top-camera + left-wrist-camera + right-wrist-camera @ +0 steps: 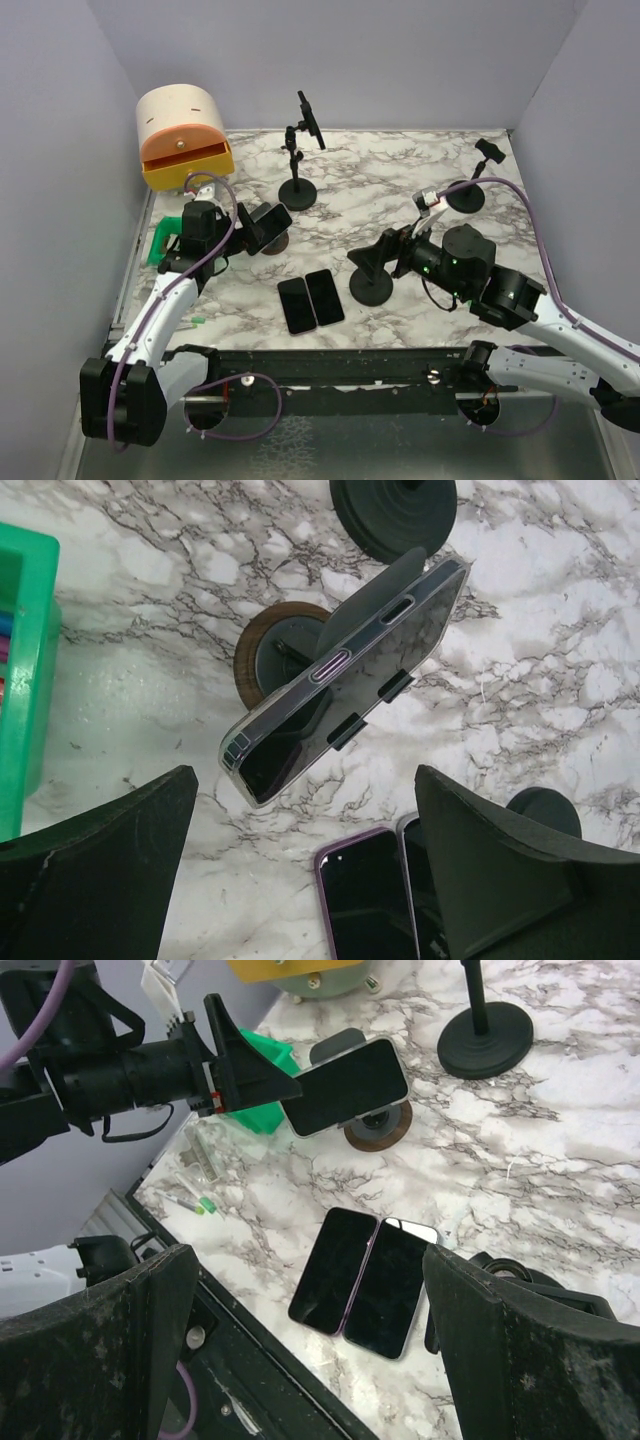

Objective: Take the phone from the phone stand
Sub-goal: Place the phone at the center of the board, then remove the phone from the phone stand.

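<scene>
Well, your left gripper had its two black fingers wide apart, holding nothing. Just ahead of them, the dark phone in a clear case sat tilted on its little phone stand with a round brown foot. Your right gripper was wide apart too, near two dark flat phones lying side by side on the white marble table. A green plastic tray stood off to the left.
</scene>
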Motion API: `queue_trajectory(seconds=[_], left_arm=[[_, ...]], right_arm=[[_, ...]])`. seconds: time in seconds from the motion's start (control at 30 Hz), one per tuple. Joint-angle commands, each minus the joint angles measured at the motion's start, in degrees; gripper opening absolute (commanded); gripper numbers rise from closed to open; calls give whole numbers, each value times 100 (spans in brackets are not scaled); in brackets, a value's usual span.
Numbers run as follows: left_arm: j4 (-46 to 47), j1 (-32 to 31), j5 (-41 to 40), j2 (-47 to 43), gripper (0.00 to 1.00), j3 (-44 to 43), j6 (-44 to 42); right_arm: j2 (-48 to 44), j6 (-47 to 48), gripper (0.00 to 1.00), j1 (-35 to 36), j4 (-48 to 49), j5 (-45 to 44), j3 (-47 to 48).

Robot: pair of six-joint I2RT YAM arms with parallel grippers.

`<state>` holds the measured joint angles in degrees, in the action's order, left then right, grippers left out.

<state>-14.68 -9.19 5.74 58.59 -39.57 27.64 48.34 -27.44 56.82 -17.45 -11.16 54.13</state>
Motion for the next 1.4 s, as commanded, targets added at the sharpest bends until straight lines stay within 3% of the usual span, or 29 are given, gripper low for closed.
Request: queue_trajectory(seconds=[0.0,0.33,0.53,0.73,0.97,1.37], left_arm=[[634,163,561,116,87,196,287],[1444,264,708,237,69,777,581],[1694,328,789,340,51,888,624],[1638,343,691,160,23,905,577],[1539,346,630,-153,0,978,534],[1633,344,997,-1393,0,907,487]], right_arm=[[20,214,99,-6,178,171,38],[-51,339,99,-7,226,216,56],[-70,428,99,-4,190,149,69],[6,457,99,-4,223,158,69],[61,485,99,-4,209,103,67],[33,545,99,-5,62,-18,106]])
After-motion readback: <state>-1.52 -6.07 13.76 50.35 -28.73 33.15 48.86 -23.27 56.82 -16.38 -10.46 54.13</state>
